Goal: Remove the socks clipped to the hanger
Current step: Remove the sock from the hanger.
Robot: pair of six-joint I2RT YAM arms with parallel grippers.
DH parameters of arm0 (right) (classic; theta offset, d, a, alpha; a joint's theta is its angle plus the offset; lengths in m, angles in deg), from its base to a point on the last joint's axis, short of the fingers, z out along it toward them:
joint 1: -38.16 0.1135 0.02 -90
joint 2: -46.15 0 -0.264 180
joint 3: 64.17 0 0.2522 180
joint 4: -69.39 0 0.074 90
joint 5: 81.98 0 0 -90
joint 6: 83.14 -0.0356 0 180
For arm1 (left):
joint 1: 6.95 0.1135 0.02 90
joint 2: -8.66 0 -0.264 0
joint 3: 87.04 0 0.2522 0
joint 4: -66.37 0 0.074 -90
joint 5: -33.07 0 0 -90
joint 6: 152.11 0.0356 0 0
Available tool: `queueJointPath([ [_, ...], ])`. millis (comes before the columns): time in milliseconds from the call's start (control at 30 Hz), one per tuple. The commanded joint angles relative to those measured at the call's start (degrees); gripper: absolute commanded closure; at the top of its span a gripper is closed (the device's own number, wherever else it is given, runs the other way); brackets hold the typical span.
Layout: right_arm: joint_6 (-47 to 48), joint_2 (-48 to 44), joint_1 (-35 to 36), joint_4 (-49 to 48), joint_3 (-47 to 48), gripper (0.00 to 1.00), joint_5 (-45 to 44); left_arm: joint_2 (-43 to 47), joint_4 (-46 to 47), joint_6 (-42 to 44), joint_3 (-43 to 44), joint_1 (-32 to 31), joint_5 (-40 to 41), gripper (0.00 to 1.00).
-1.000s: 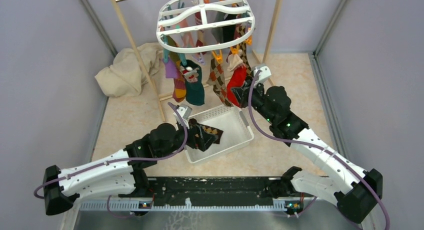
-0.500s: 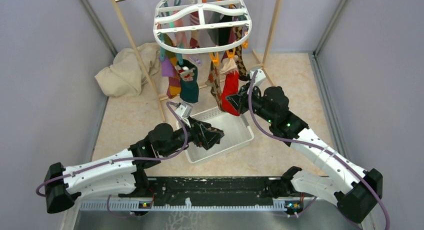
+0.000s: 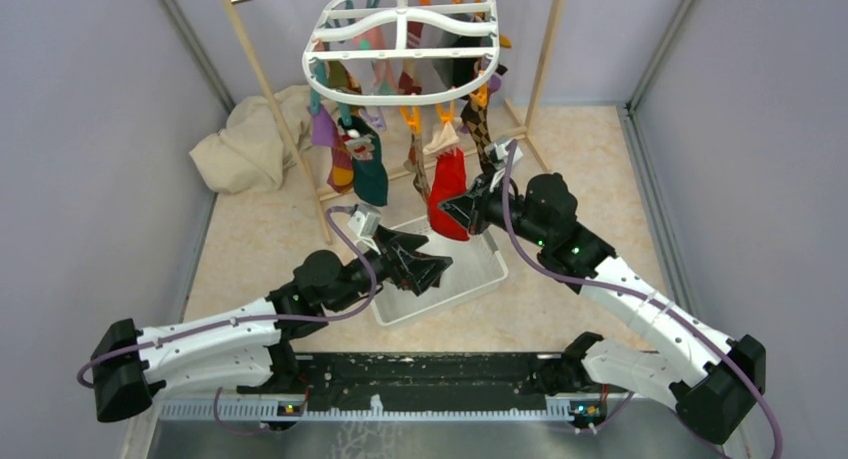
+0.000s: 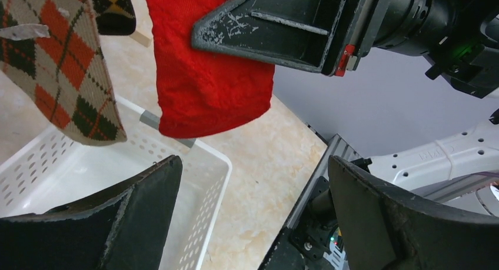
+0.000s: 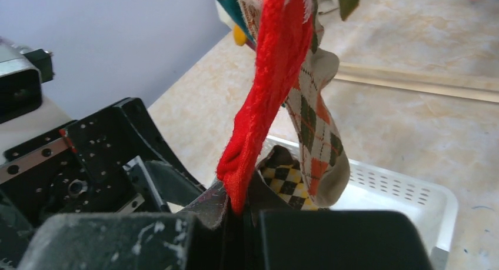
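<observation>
Noted on the left: the left gripper [image 3: 424,263] is held over the basket [image 3: 445,301], jaws spread wide with nothing between them. In its wrist view the basket rim [image 4: 207,164] lies just beneath the fingers [image 4: 144,205]. An argyle sock [image 4: 65,76] hangs ahead and to that hand's left, and the red sock [image 4: 206,76] hangs straight ahead, above the open gap. One yellow-and-black checked sock [image 5: 288,185] is seen lying in the basket. The hanger [image 3: 400,39] is found well above and beyond both hands, with many socks still pegged to it. The red sock is clipped by its pale cuff under an orange peg [image 3: 444,111] on the near rim. Further right, the right gripper [image 3: 460,211] is clamped on the side edge of the red sock. The fabric is pinched at the very tips of the fingers [image 5: 306,235] and runs up and away from them in a fairly straight line. The step in hand is judged to be stripping this sock from its peg. The pull is best kept steady, downward and back toward the basket along the sock's own line, so the peg is made to let go and the frame is not swung. The bite is shallow, so a jerk is likely to be lost in a slip. The argyle sock, touching the red one just beyond the right fingers, may be dragged along.
</observation>
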Motion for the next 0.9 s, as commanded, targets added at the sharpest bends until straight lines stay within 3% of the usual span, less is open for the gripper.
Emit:
queueJointPath([
  [0,-3.09,-0.78,0.54,-5.23,3.20,1.00,4.55,-2.22,6.72,2.73,0.03,-0.18,0.56,0.01],
  [267,-4.55,0.03,0.57,-5.92,3.79,1.00,6.90,-5.64,8.18,6.14,1.62,-0.18,4.17,0.01],
  [700,-4.29,1.21,0.56,-5.08,4.74,1.00,8.59,-1.62,5.44,9.04,0.00,-0.09,12.36,0.01],
  [867,-4.44,1.78,0.57,-5.35,4.79,1.00,9.39,-0.04,9.39,10.59,-2.23,-0.01,11.55,0.01],
])
